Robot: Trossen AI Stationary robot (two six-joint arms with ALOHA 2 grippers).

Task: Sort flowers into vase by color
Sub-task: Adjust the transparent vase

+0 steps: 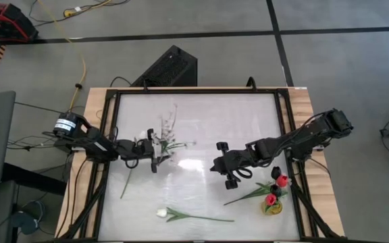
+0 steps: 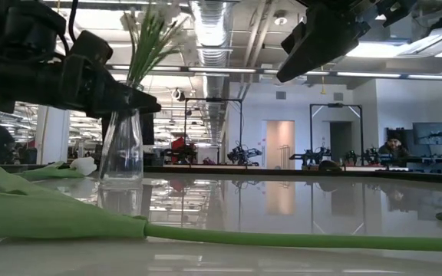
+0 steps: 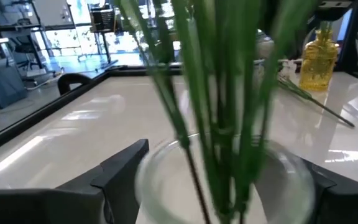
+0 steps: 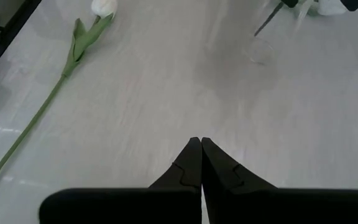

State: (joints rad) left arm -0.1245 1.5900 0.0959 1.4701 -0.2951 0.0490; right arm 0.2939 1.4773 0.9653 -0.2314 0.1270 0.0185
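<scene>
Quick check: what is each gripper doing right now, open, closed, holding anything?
Left gripper: open, fingers on either side of the clear vase with green stems, not clamped on it.
Right gripper: shut, empty, above the table.

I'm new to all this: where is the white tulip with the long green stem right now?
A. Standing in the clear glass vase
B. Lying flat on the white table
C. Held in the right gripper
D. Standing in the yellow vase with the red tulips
B: the white tulip with the long green stem lies flat on the white table near its front edge, untouched; the right gripper is shut on nothing.
</scene>
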